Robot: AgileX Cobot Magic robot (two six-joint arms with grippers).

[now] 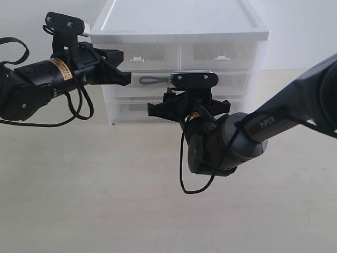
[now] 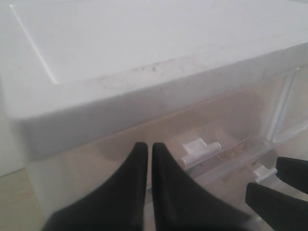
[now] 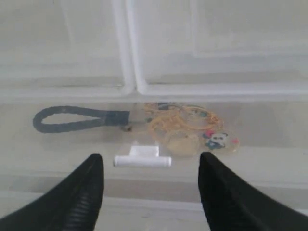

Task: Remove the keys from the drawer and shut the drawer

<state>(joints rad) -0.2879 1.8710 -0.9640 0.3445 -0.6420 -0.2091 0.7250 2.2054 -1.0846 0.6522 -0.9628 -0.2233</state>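
Note:
The keys, gold rings with small charms and a black braided strap, lie inside the drawer and show through its translucent front. In the exterior view only the strap shows, in the drawer, the upper full-width one of the white unit. My right gripper stands open just in front of the drawer's white tab handle, one finger on each side, touching nothing. My left gripper is shut on nothing at the unit's upper left front.
The white drawer unit stands on a pale table, with two half-width drawers on top and two full-width drawers below. A half-width drawer's tab is beside my left gripper. The right arm reaches in from the right.

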